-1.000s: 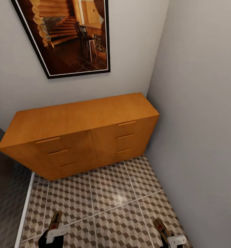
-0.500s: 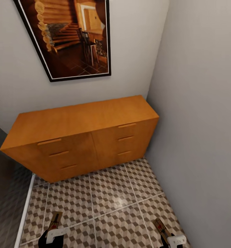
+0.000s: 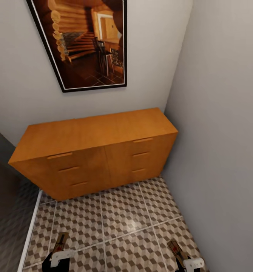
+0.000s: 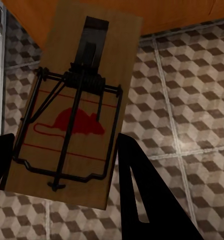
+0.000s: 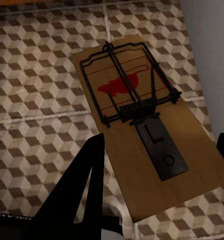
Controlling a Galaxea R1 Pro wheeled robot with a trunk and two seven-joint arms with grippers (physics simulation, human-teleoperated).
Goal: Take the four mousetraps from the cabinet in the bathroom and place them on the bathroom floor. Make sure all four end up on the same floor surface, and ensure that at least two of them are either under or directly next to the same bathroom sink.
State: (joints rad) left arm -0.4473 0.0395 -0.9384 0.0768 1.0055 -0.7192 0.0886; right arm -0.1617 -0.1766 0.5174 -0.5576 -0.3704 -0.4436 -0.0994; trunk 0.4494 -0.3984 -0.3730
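Mousetraps are in both grippers: the left gripper (image 4: 61, 165) pinches one small flat brown wooden mousetrap with dark wire and a red mouse print (image 4: 74, 107) between its black fingers (image 4: 142, 195), and the right gripper (image 5: 159, 175) grips a second trap of the same kind (image 5: 142, 130) by its long edges, with one black finger (image 5: 86, 185) against the board and the other at the frame's edge. In the head view the left gripper (image 3: 60, 255) and its trap (image 3: 60, 241) sit low over the bathroom floor of large tiles printed with brown, beige and white cubes (image 3: 122, 215), near the lower left corner of the tiled patch, while the right gripper (image 3: 187, 260) and its trap (image 3: 175, 249) hang near the lower right, close to the grey side wall (image 3: 224, 132). Both traps are held above the tiles, not lying on them. Ahead stands the wide orange-brown wooden cabinet (image 3: 96, 151) with its drawer fronts closed, set against the back wall in the corner. A dark-framed picture of a log interior (image 3: 88, 41) hangs above it.
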